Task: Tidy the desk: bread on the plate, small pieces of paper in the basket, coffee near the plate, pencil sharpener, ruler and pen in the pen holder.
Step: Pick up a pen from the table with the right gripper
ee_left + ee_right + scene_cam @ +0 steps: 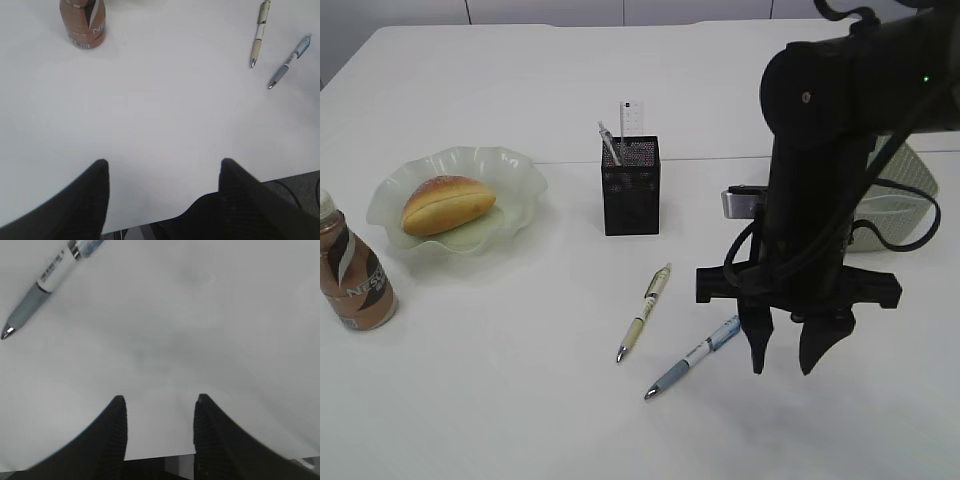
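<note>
While the right gripper (802,352) hangs over the near right part of the large white smooth desk (500,400), its two black fingers point down, spread apart, nothing between them. Blue-and-white pen with grey grip (693,357) lies on the desk just left of that gripper, tip toward the near left; in the right wrist view the same pen sits at the upper left, clear of the fingertips (117,412). Cream-and-white pen with a gold clip (644,312) lies further left, roughly parallel, apart from the blue one.

Left gripper (162,170) shows only in its own wrist view: fingers spread wide, empty, over bare desk at the near edge. Both pens lie at the far right of that view, well apart from it; the brown bottle of coffee (83,23) stands at the far left.

Black square metal-mesh pen holder (631,186) stands mid-desk, upright, with a clear-white ruler (629,118) and a slim pen-like item sticking out of it. Pale green wavy-rimmed plate (515,170) sits to the left, with the golden-brown oblong bread (447,203) on it. Coffee stands just near-left of the plate, not touching. Grey-green perforated basket (910,200) at the far right, mostly hidden behind the right arm; contents not visible.
</note>
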